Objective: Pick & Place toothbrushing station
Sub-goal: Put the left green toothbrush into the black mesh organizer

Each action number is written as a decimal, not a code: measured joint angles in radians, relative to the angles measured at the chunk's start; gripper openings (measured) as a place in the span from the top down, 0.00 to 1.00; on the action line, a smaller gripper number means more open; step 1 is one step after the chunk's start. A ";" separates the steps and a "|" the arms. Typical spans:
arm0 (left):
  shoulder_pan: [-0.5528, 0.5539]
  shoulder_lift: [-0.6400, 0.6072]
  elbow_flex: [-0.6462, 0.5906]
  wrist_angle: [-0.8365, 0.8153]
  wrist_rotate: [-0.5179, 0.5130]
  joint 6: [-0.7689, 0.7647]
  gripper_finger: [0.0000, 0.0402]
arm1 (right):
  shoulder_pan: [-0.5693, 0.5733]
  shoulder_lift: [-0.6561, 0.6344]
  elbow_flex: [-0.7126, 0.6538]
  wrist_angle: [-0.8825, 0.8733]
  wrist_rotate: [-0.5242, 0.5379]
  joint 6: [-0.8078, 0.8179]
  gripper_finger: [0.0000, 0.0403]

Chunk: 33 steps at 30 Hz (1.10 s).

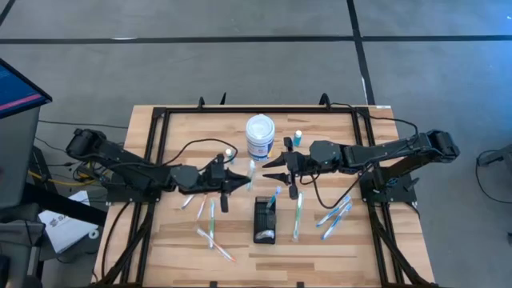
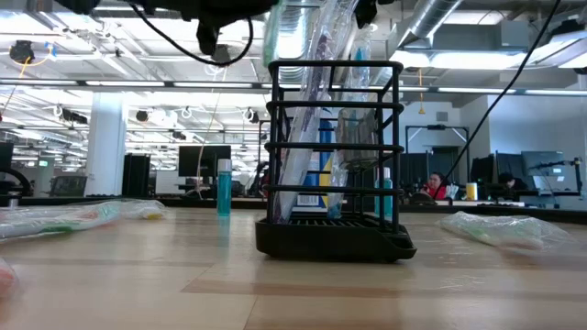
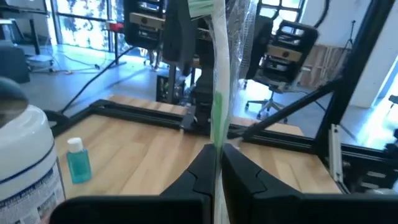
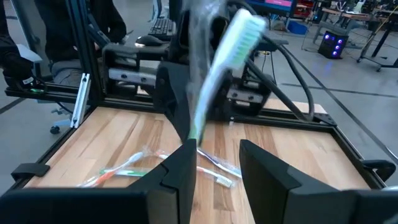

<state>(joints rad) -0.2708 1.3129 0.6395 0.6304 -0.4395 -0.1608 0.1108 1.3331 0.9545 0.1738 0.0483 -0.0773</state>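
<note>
The toothbrushing station (image 1: 265, 221), a black slotted holder, stands on the table near its front middle. In the low view the station (image 2: 335, 234) has wrapped toothbrushes leaning inside it. My left gripper (image 1: 242, 182) hovers above the table's middle, shut on a green toothbrush (image 3: 217, 93) in a clear wrapper. My right gripper (image 1: 273, 170) faces it from the right, open. In the right wrist view the toothbrush (image 4: 217, 87) slants in front of my right gripper (image 4: 217, 168), its lower end close to one finger. I cannot tell whether they touch. My left gripper pinches the wrapped toothbrush's handle (image 3: 216, 146) between its two fingers. The fingers lie level, across the handle, coming from the table's left. The toothbrush stands nearly upright with its head up, lifted clear of the table.
A white tub (image 1: 260, 136) with a blue label and a small blue bottle (image 1: 298, 138) stand toward the far edge. Wrapped toothbrushes lie left of the station (image 1: 210, 220) and right of it (image 1: 336, 212). A black frame (image 1: 160, 112) borders the table.
</note>
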 joint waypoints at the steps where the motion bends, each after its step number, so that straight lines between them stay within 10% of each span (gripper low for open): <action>1: 0.005 0.009 0.000 0.010 0.001 0.000 0.99 | 0.000 0.000 0.000 0.000 0.000 0.000 0.72; 22: 0.054 0.177 0.093 0.122 0.054 0.086 0.99 | 0.000 0.000 0.000 0.044 0.000 0.000 0.73; 33: 0.054 0.176 0.093 0.126 0.052 0.115 0.97 | 0.000 0.000 0.000 0.044 -0.050 0.055 0.97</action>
<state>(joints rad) -0.2173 1.4891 0.7330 0.7562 -0.3878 -0.0453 0.1108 1.3334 0.9543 0.2181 -0.0016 -0.0224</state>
